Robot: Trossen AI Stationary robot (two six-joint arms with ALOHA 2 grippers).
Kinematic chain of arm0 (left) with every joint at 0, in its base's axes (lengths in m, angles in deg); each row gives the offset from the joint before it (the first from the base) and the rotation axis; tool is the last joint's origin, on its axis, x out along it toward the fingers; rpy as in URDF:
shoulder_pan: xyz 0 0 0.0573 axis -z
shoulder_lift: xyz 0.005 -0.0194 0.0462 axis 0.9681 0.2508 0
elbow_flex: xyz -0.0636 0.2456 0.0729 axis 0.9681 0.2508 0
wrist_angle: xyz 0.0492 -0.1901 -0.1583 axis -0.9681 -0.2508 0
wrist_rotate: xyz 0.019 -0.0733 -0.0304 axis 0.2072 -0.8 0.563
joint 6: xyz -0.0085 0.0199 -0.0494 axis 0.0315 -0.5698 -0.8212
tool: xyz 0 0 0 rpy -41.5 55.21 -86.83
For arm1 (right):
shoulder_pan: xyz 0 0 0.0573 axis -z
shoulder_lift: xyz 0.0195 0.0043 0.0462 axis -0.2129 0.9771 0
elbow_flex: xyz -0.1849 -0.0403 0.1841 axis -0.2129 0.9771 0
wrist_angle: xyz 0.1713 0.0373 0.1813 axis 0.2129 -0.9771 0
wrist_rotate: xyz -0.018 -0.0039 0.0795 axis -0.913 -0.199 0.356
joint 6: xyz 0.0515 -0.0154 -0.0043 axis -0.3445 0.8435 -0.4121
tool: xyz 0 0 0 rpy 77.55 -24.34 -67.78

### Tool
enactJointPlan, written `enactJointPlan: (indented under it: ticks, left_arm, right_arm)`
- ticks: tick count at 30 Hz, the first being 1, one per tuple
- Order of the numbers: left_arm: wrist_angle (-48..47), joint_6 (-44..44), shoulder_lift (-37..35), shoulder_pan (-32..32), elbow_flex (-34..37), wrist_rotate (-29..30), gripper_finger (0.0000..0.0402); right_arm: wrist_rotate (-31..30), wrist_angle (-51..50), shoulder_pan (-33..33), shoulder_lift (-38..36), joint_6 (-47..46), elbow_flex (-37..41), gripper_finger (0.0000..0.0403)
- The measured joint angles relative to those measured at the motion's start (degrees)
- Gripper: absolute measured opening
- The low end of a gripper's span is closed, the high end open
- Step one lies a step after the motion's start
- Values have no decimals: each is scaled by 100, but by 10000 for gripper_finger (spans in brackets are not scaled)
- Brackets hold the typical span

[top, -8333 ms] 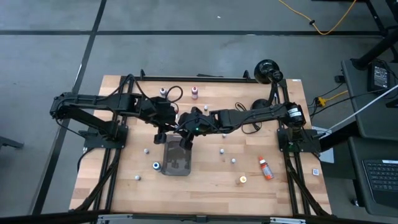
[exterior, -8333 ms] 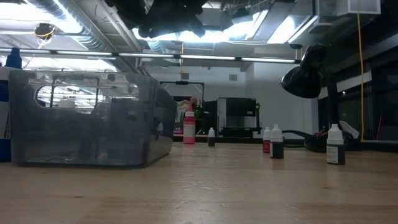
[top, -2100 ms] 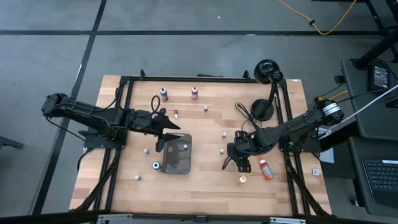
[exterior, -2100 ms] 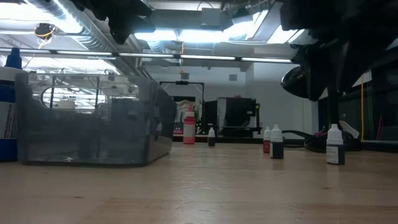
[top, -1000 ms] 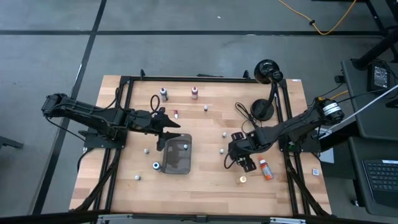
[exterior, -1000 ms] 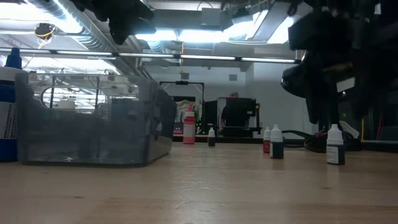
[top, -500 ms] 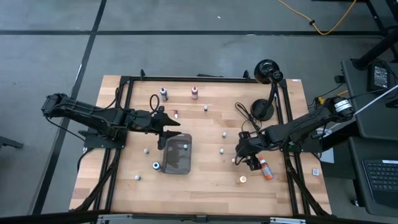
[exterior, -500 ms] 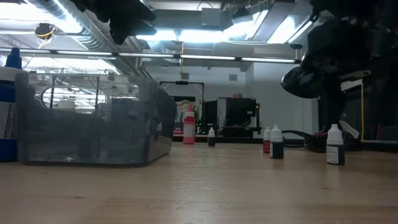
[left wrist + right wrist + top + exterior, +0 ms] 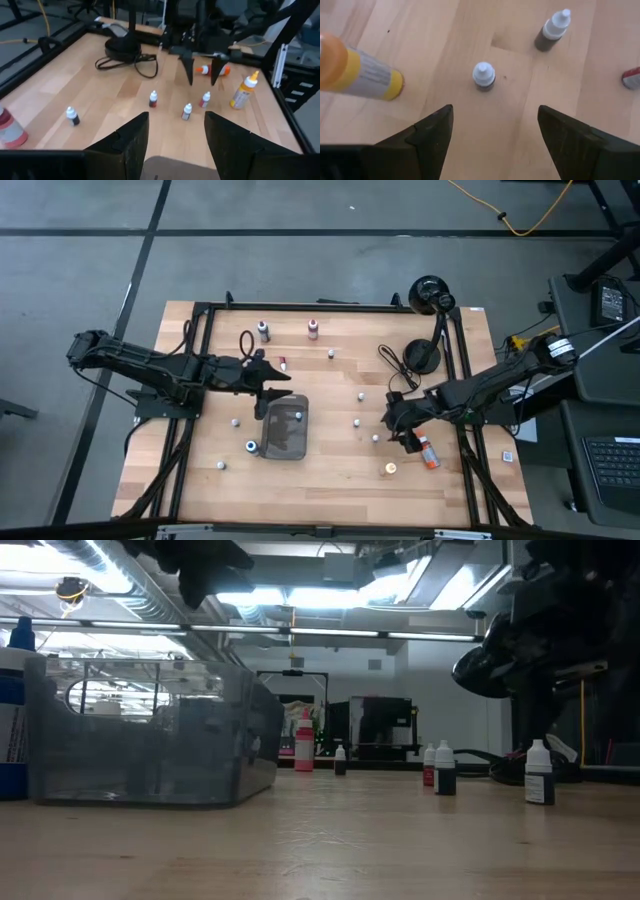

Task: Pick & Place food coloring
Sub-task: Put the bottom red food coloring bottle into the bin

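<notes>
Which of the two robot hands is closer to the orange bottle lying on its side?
The right. The right gripper hangs open just beside the orange bottle, toward the table's middle. The left gripper is open far across the table, at the back edge of the grey tray.

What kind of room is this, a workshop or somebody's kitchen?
Most likely a lab or workshop, not a kitchen. A wooden table stands on a bare grey floor, a yellow cable trails across it, and exposed ceiling lights show overhead.
</notes>
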Motion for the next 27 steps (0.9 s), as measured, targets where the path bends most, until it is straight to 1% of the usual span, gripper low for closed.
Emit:
enactJointPlan:
  ticks: [4,12,17,27]
  left_arm:
    - [171,139,0,0,0,10,187]
    - [174,130,0,0,0,49,187]
    - [172,55,0,1,0,127,187]
    - [171,-22,0,0,0,184,187]
  right_arm:
    - [-52,539,0,1,6,248,291]
    - [-83,1474,0,28,-157,734,291]
    - [-199,1732,-4,30,4,857,291]
    - [-141,2289,-63,32,42,1128,291]
